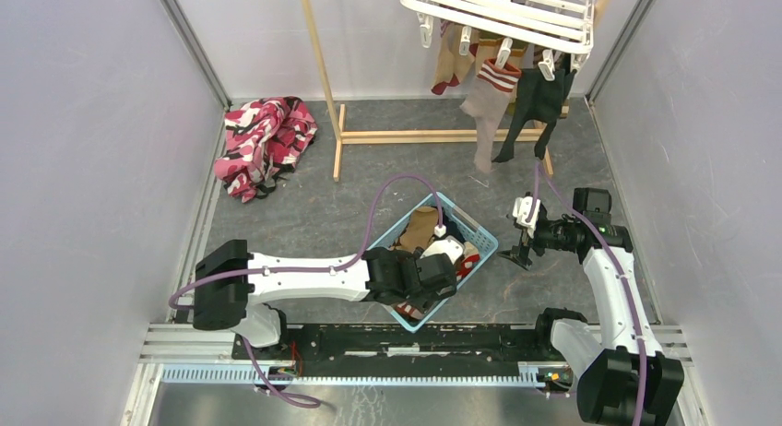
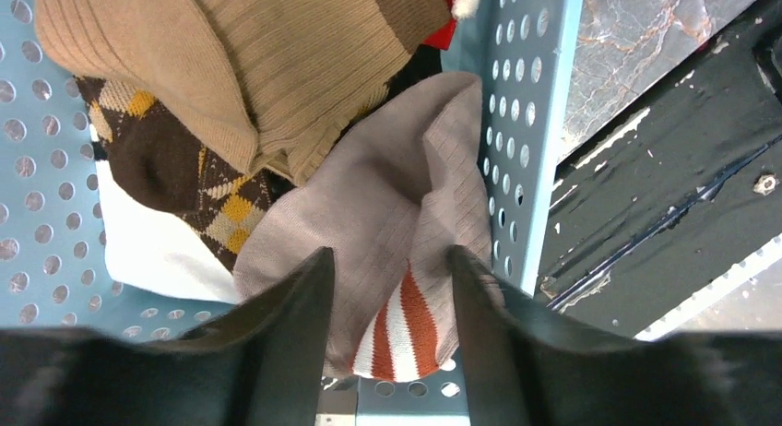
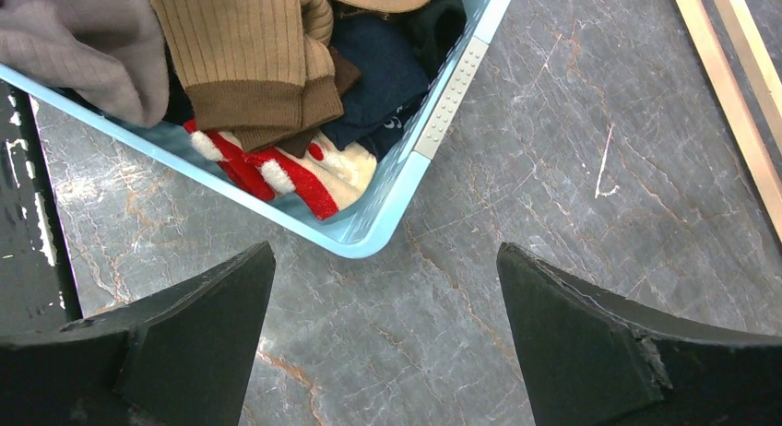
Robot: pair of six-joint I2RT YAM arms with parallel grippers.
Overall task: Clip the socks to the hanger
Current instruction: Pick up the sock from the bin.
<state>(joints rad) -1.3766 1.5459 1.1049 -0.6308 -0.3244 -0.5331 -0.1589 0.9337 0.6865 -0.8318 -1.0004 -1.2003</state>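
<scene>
Grey marbled surface (image 1: 304,214) underfoot, pale walls all round, and the action is at the basket. The grey sock (image 2: 369,214) with the red-and-white striped cuff lies crumpled against the wall of the light blue basket (image 2: 521,122) on the side nearest my bases. It sits right between the fingers of my left end effector (image 2: 388,253). Those fingers are partly spread, one on each side of the striped cuff, and the fabric in the gap lies crumpled and folded. Whether the tips touch it, I cannot tell.

Just past the grey one, a tan ribbed sock (image 2: 277,66) lies over a brown argyle sock (image 2: 184,177), with something white (image 2: 157,251) beneath.

Over on the other side, my right end effector (image 3: 383,251) is spread wide and holds nothing. It hangs above bare surface just beside the basket's corner, where a red-and-white sock (image 3: 304,182) and a navy sock (image 3: 378,76) are tucked in.

Farther out, at the back right, the white hanger (image 1: 503,6) sits up by the wooden stand (image 1: 415,136). Several socks dangle from its clips, among them a tan-brown sock (image 1: 452,62), a grey striped-cuff sock (image 1: 487,99) and a black sock (image 1: 535,103). All of them are well apart from both my end effectors.

Back left, a pink, red and black patterned cloth (image 1: 263,140) lies heaped on the surface.
</scene>
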